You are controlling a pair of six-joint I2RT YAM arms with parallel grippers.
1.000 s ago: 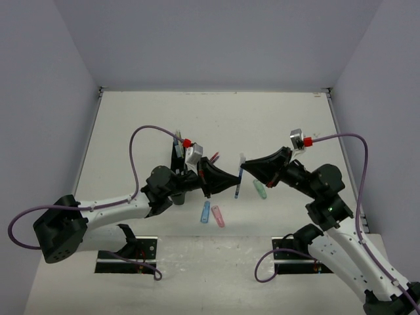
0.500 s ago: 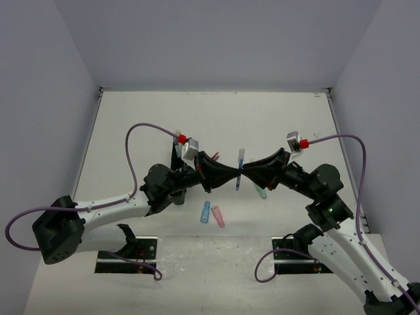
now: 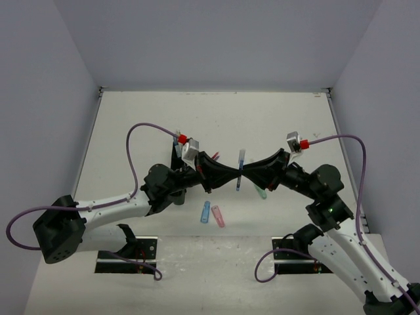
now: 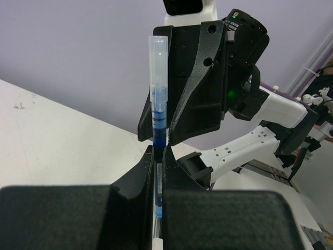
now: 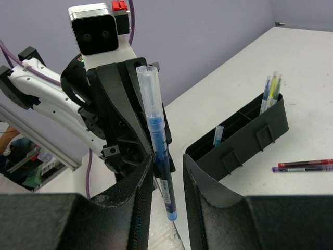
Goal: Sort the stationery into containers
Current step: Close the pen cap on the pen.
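Now you're handing over blue pen (image 5: 155, 130), upright in mid-air. Right gripper (image 5: 167, 165), clamped a second ago, is standing narrowly apart around it. Left gripper (image 4: 158, 156) is pinching it and taking over delivery to black organiser (image 5: 260, 127).

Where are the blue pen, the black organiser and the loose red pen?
blue pen (image 5: 157, 143), right wrist view, on its blue barrel.
black organiser (image 5: 247, 141), right wrist view, on its near side wall.
red pen (image 5: 307, 163), right wrist view, mid-shaft.

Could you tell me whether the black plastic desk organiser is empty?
No, the black plastic desk organiser holds yellow-green pens and a light-blue pen.
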